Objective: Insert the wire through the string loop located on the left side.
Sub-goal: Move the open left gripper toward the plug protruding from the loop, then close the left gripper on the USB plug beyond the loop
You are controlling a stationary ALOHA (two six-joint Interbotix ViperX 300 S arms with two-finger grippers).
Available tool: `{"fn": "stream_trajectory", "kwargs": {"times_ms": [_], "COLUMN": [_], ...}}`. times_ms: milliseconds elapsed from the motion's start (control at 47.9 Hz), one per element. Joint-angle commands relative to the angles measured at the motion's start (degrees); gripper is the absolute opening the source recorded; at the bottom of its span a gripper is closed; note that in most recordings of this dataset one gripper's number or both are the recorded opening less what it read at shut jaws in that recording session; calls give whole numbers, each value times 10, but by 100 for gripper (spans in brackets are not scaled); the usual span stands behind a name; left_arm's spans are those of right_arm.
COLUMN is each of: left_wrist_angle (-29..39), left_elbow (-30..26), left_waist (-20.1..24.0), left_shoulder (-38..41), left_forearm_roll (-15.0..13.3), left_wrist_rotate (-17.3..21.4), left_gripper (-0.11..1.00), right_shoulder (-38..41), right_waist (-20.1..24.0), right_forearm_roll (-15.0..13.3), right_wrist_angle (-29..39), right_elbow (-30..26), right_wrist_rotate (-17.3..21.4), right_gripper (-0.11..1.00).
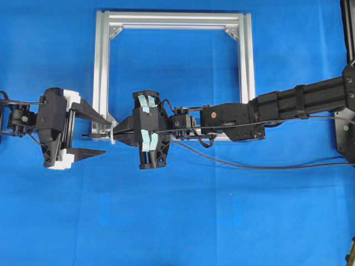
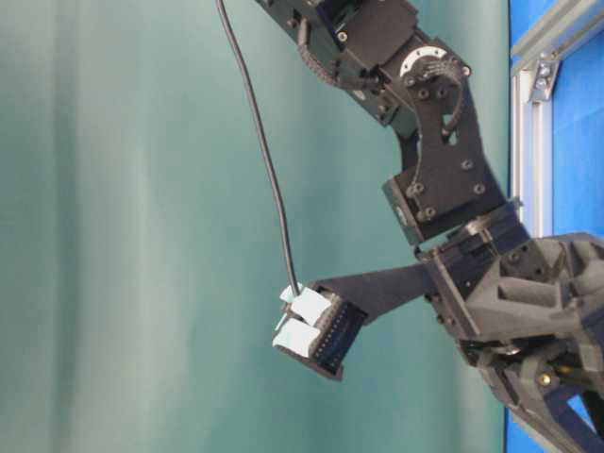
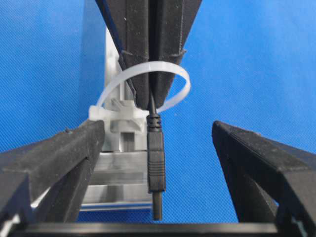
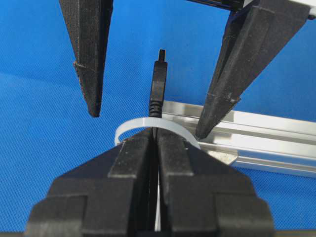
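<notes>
The wire [image 3: 156, 158] has its slim black plug poking out through the string loop [image 3: 143, 74], the metal tip on the far side of the loop from the right gripper [image 4: 154, 148]. That gripper is clamped tight on the wire just behind the loop, its fingertips pushed into the ring. The loop stands on the silver frame [image 1: 103, 66], at its lower left corner. Beyond the loop, the left gripper [image 1: 91, 134] is spread wide, its fingers [image 3: 59, 153] flanking the plug without touching it.
</notes>
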Motion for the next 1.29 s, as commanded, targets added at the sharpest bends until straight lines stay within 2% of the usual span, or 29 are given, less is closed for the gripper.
{"fn": "stream_trajectory", "kwargs": {"times_ms": [0,563,730,793,960,1022,1064,1272], "left_wrist_angle": [-5,-5,1,4,7,11,13,16], "left_elbow": [-7,-7,-9,-11,-11,-11,-11,-12], "left_waist": [2,2,2,2,3,3,3,3], "left_shoulder": [-4,-4,-4,-4,-4,-4,-4,-4], "left_forearm_roll": [-1,-1,0,0,2,2,2,2], "left_wrist_rotate": [0,0,0,4,17,17,17,17], "left_gripper": [90,89,85,76,24,9,6,6], "right_shoulder": [-13,-13,-13,-13,-13,-13,-13,-13], "right_waist": [0,1,1,1,1,1,1,1], "right_forearm_roll": [-1,-1,-1,-1,-1,-1,-1,-1], "right_wrist_angle": [-5,-4,-4,-4,-4,-3,-4,-3], "right_elbow": [-11,-11,-11,-11,-11,-11,-11,-12], "right_wrist_rotate": [1,1,1,1,1,1,0,-1], "right_gripper": [0,0,0,0,0,0,0,0]}}
